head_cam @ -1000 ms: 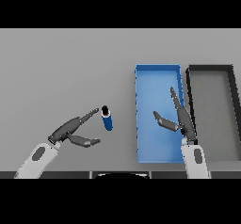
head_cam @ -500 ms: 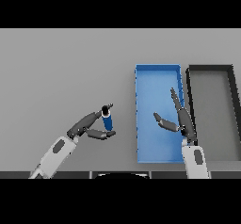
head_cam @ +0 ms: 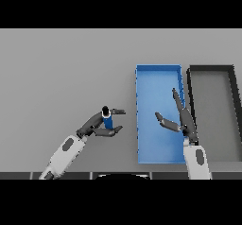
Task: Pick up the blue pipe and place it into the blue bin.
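Pipe [head_cam: 108, 120]: blue, dark cap on top, upright on grey counter [head_cam: 61, 77], between thumb and nearly straight fingers of left hand [head_cam: 100, 125], not yet gripped. Sits at 9 o'clock of blue bin [head_cam: 158, 73], a clear gap from its left wall, outside it. Right hand [head_cam: 179, 117] over bin's right half, fingers straight and spread, thumb out toward 9 o'clock, holding nothing. Black bin [head_cam: 211, 69] at 3 o'clock of blue bin, nearly touching.
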Robot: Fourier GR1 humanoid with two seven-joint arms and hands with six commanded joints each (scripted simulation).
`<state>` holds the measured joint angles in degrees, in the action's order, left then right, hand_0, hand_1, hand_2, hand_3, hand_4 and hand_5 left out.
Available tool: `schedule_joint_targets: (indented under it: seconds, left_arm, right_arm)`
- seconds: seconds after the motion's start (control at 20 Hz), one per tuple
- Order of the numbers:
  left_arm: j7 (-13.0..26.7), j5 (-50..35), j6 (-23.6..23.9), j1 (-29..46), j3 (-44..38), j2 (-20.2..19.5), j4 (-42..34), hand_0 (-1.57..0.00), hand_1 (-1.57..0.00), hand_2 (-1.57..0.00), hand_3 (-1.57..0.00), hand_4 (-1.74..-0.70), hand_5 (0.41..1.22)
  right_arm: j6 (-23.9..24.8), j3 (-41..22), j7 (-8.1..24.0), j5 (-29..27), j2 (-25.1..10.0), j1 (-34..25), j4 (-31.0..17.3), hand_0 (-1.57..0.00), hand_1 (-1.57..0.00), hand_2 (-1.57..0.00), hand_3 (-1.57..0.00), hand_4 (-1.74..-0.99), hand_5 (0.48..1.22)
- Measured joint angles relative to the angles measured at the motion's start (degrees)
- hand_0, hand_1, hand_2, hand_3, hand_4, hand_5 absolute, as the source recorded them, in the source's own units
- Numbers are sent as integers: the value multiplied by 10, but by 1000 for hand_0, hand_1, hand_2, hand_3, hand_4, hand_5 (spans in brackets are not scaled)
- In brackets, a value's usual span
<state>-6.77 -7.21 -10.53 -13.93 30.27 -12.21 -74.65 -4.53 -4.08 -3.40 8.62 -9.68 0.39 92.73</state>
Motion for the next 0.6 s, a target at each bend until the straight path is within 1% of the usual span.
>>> schedule_joint_targets:
  seconds: [0.05, 0.1, 0.15, 0.2, 0.25, 0.3, 0.35, 0.4, 0.45, 0.5, 0.55, 0.6]
  left_arm:
    - [4, -11, -2, -1, -2, 9, -1, -418, -642, -777, -777, -1383, 872]
    - [4, -12, 0, 2, -1, 15, -2, -648, -828, -936, -914, -1450, 941]
    - [-6, -5, 8, -1, 0, 23, 6, -833, -976, -1063, -1015, -1505, 997]
    - [-8, -1, 10, 4, 4, 26, -3, -981, -1095, -1164, -1112, -1551, 1042]
    - [-4, -1, 11, 7, 6, 26, -9, -1099, -1190, -1246, -1196, -1588, 1078]
    - [-10, 0, 12, 9, 8, 24, -7, -1193, -1266, -1311, -1258, -1617, 1106]
    - [1, 3, 14, 8, 15, 26, -12, -1269, -1327, -1363, -1320, -1586, 1129]
    - [0, 7, 18, 10, 19, 25, -13, -1329, -1376, -1404, -1370, -1561, 1148]
    - [-19, 11, 20, 12, 21, 23, -11, -1378, -1415, -1438, -1411, -1541, 1162]
    - [-24, 15, 20, 11, 25, 23, -16, -1416, -1446, -1464, -1443, -1525, 1174]
    - [-30, 22, 25, 12, 25, 24, -16, -1447, -1471, -1486, -1468, -1512, 1183]
    - [-38, 29, 26, 16, 27, 22, -22, -1472, -1491, -1503, -1489, -1502, 1191]
  right_arm:
    - [-1, -3, -2, 1, 1, 4, 5, 1, 1, 1, 1, -1191, 561]
    - [0, -4, -3, 3, 0, 7, 10, 1, 1, 1, 1, -1189, 562]
    - [1, -2, -1, 3, 0, 6, 5, 1, 1, 1, 1, -1184, 562]
    - [5, -5, 1, 8, 3, 5, 5, 1, 1, 1, 1, -1182, 562]
    - [4, 0, -6, 5, -3, 7, 10, 1, 1, 1, 1, -1179, 561]
    - [5, 2, 2, 5, -4, 2, 2, 1, 1, 1, 1, -1178, 561]
    - [4, 2, 5, 3, -1, -3, -1, 1, 1, 1, 1, -1176, 560]
    - [4, 2, -6, 4, -3, 6, 2, 1, 1, 1, 1, -1176, 559]
    - [0, -4, -13, 6, -1, 15, 5, 1, 1, 1, 1, -1176, 559]
    - [0, 0, -2, 2, -2, 8, 4, 1, 1, 1, 1, -1174, 558]
    - [0, -4, -13, 6, 0, 16, 8, 1, 1, 1, 1, -1171, 558]
    - [3, 0, 1, 6, -3, 6, 4, 1, 1, 1, 1, -1166, 556]
